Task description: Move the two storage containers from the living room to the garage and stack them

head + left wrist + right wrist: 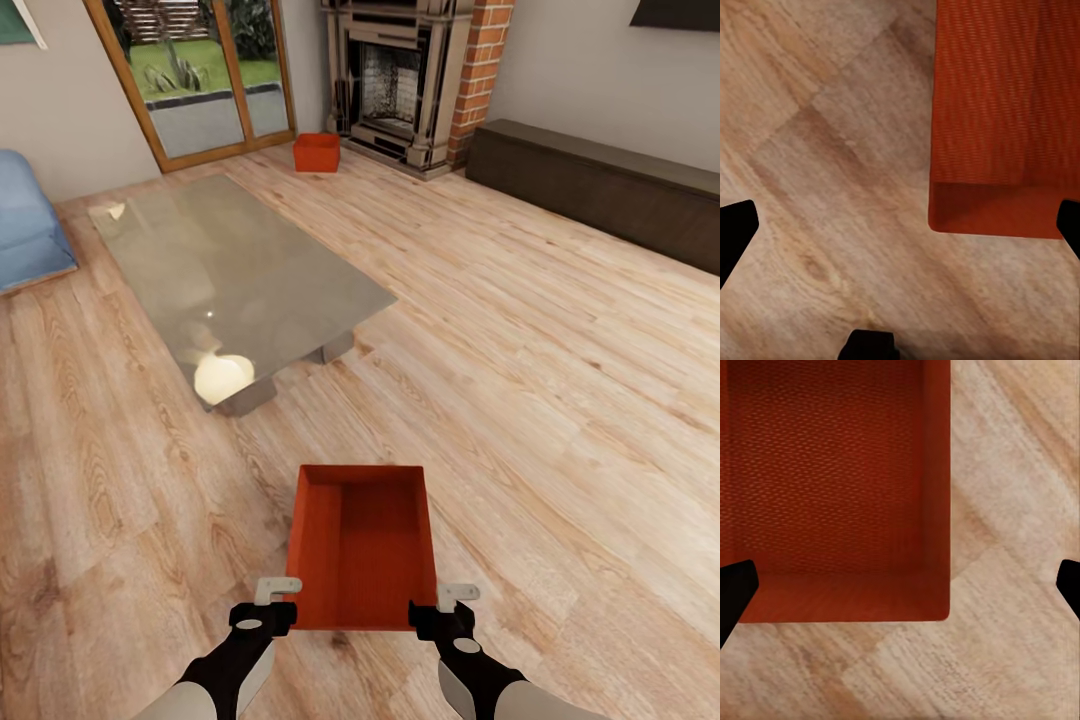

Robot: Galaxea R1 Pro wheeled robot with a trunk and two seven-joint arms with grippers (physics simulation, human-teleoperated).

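One orange-red storage container (363, 545) sits lidless on the light wood-plank living room floor just ahead of me. My left gripper (272, 602) hovers over its near left corner and my right gripper (448, 605) over its near right corner. The left wrist view shows that corner of the container (1005, 120) between widely spread fingertips (736, 229), so the left gripper (904, 225) is open. The right gripper (901, 583) is also open, straddling the container's wall (937, 495). A second storage container (317, 152) stands far off by the fireplace. The garage is out of view.
A grey glass-topped low table (230, 270) stands ahead on the left. Behind it are wood-framed glass doors (200, 75) and a brick fireplace (410, 75). A blue seat (25, 225) is at the far left, and a dark low cabinet (600, 185) lines the right wall.
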